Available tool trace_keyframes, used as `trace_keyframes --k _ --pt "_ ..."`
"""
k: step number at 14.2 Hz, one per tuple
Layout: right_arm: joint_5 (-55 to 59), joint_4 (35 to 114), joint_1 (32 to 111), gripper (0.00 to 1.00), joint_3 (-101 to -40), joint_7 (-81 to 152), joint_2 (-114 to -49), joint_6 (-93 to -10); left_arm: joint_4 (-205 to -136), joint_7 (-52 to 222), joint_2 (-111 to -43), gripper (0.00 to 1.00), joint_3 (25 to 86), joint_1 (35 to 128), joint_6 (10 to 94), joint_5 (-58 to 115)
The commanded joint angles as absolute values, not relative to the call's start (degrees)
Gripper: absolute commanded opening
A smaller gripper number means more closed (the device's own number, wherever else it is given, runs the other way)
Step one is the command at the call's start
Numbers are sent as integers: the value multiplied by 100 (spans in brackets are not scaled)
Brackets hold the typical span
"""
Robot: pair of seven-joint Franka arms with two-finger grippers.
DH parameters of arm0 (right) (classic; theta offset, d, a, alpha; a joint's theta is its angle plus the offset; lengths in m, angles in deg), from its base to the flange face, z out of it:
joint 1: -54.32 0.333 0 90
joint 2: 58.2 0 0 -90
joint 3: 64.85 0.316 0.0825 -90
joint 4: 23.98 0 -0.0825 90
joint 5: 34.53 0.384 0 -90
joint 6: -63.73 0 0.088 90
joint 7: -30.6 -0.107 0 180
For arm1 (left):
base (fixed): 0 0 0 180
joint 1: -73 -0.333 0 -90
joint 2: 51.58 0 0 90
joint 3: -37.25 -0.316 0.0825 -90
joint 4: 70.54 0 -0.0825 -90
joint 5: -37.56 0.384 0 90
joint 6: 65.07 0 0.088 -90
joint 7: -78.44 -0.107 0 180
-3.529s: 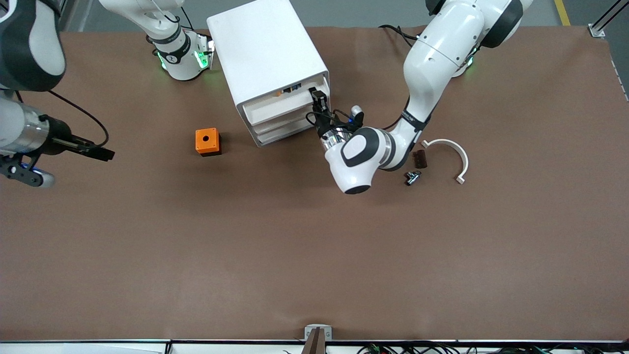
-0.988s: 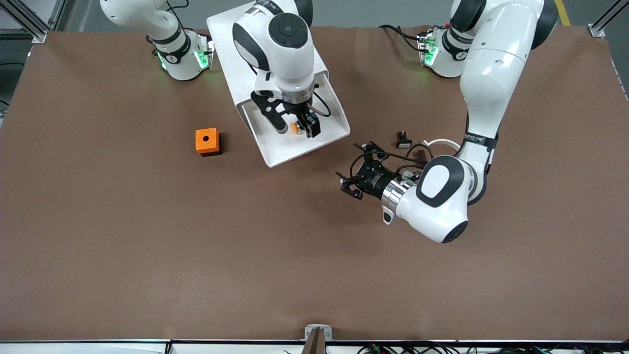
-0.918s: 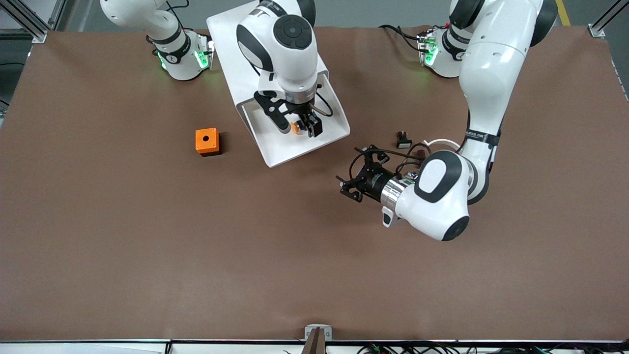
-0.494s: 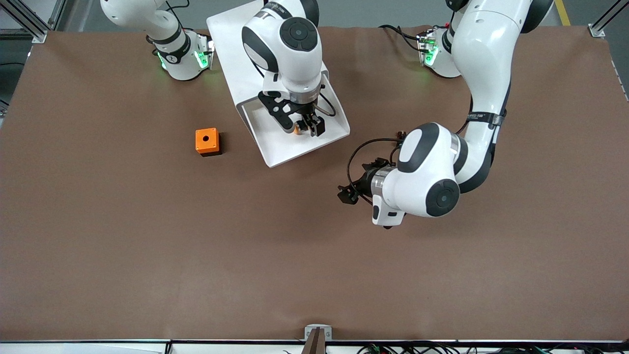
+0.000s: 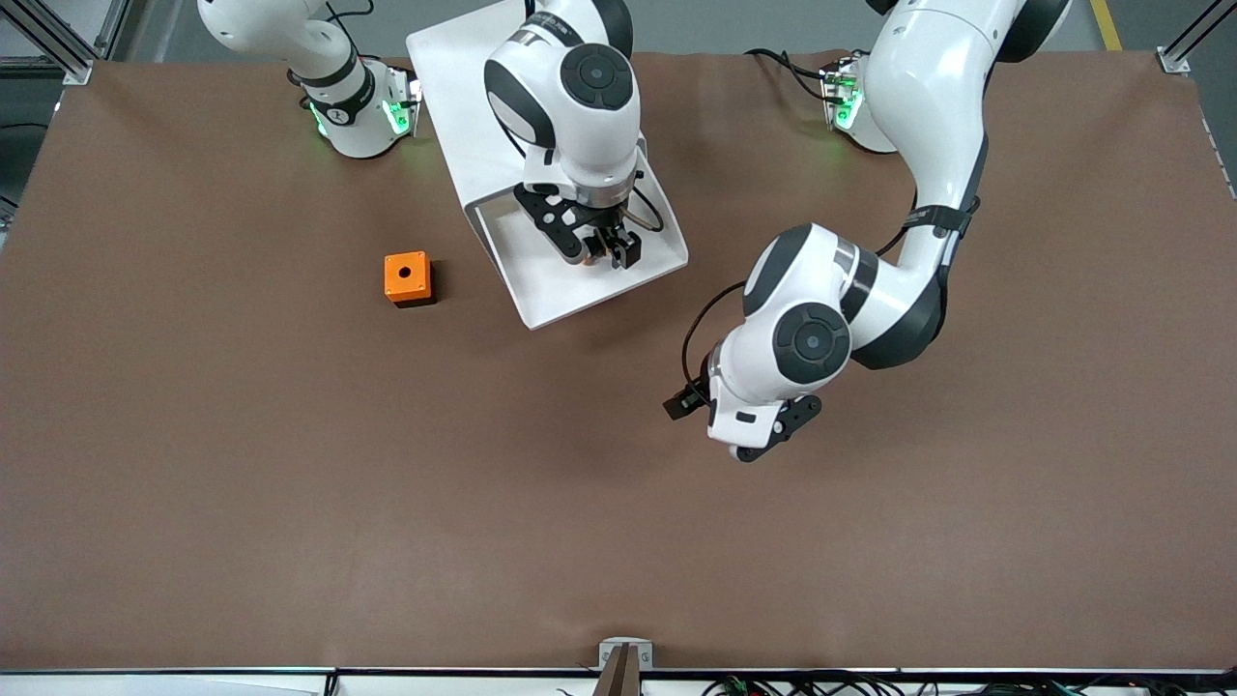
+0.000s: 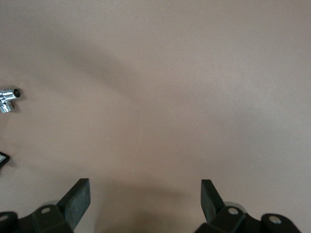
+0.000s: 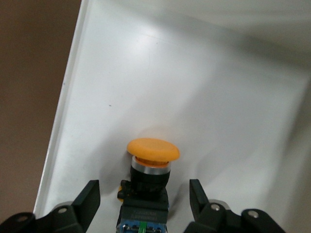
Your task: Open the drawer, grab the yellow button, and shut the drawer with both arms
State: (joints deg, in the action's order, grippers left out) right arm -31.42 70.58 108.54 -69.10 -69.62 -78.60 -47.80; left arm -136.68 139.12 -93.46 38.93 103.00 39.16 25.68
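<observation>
The top drawer stands pulled out from the white cabinet. Lying in the drawer is the button, with its yellow-orange cap and dark body. My right gripper is down in the drawer, open. In the right wrist view the right gripper has one finger on each side of the button's body, with a small gap at both. My left gripper hangs open over bare table, nearer the front camera than the drawer. The left gripper holds nothing.
An orange box with a hole sits beside the cabinet toward the right arm's end. A chrome fitting and the corner of a black part lie on the table close to my left gripper; the left arm hides them in the front view.
My right gripper has sunk around the button and its fingers have narrowed toward it. The left arm has swung its wrist round to point down at the table.
</observation>
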Motion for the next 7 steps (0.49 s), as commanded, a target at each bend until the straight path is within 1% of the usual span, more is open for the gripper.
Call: trace_keyframes --k 1,2,4,5,7 --pt "-2700 6989 10891 43 -6951 -6942 -7868 -4789 -13874 13926 -9210 100 3830 10455 4013 2754" --pt "-2550 6980 10882 28 -6951 -6934 -7868 -4789 -13874 13917 -9192 100 3839 10551 4005 2754" --pt "-2531 6928 10890 2 -6951 -6925 -7859 -4771 -13900 13908 -9157 100 3830 10675 3978 2798" --pt "-2548 6893 10882 0 -6959 -6916 -7859 -4762 -13918 13900 -9148 100 3822 10771 3978 2972" --pt "-2566 6866 10812 0 -6985 -6567 -7833 -4710 -13909 13900 -9157 100 3830 10790 4013 3386"
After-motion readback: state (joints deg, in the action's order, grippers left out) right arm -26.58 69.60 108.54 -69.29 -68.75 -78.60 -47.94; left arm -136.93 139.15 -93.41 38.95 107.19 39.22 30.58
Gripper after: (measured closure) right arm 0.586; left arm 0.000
